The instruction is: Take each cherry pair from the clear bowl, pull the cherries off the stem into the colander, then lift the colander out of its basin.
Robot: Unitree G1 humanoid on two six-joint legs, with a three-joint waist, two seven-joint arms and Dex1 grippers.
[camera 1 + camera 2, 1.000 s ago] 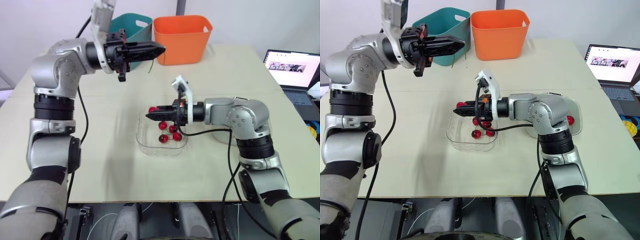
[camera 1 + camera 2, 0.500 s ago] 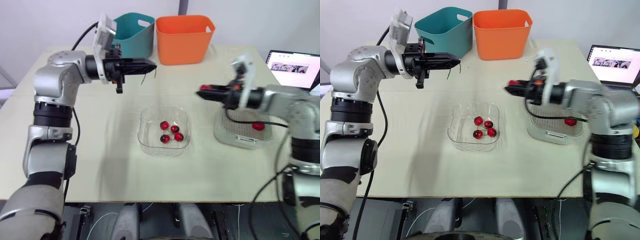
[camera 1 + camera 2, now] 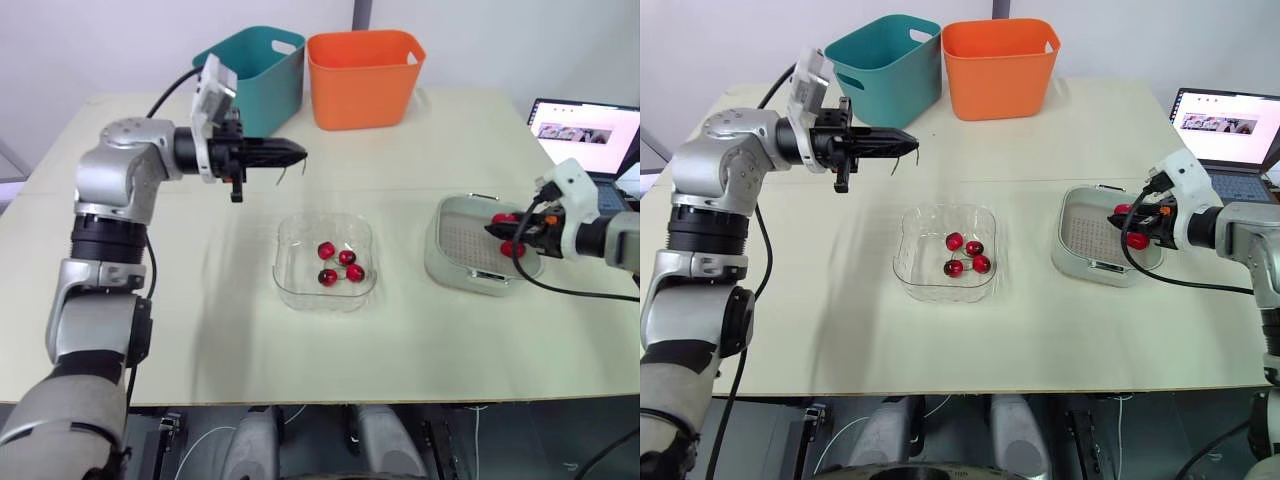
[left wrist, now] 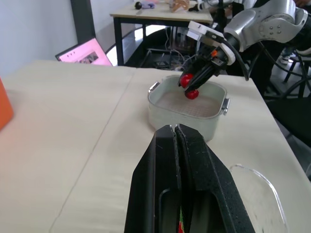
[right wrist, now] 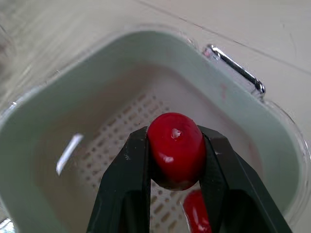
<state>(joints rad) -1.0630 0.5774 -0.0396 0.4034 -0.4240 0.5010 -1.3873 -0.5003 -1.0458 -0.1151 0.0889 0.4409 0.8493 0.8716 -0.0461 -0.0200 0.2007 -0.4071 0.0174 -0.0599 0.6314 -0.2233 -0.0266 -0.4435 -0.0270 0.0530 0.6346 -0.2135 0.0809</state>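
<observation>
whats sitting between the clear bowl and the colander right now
Nothing: the left eye view shows a bare stretch of table between the clear bowl and the colander.

This looked like a robot lab, not a home. The big pale table [image 3: 200, 300] stood by a bare white wall [image 3: 100, 40]. An open laptop [image 3: 585, 135] sat just off to one side, with its screen lit up. Farther off in the room there was another work table [image 4: 160, 9] on black legs (with odd bits on top), and wires [image 4: 164, 57] lay tangled under it.
</observation>
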